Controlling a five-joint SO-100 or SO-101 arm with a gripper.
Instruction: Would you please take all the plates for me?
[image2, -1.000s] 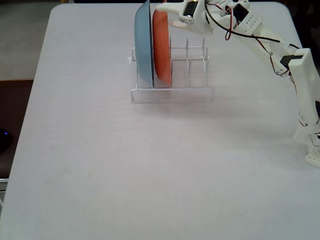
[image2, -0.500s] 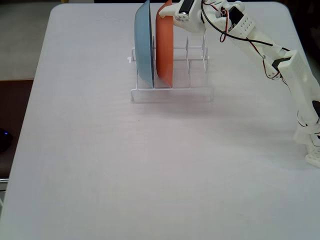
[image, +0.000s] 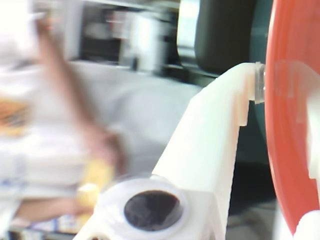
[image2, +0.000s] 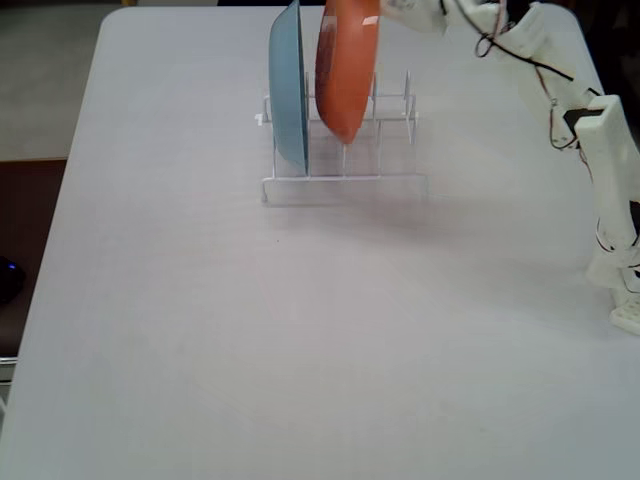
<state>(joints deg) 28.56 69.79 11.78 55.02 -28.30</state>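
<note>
A light blue plate stands on edge in the left slot of the white wire rack. Just right of it, an orange-red plate hangs tilted above the rack, its lower edge clear of the base wires. My gripper is shut on this plate's top rim at the upper edge of the fixed view. In the wrist view the orange-red plate fills the right side, and my gripper clamps its rim with a white finger on the near side.
Upright prongs of the rack stand bare to the right of the plates. My arm runs down the right edge of the table to its base. A dark object lies off the table's left side.
The orange-red plate has risen out of its rack slot and tilted, carried up and slightly right by my gripper. My arm has lifted. The blue plate has not moved.
</note>
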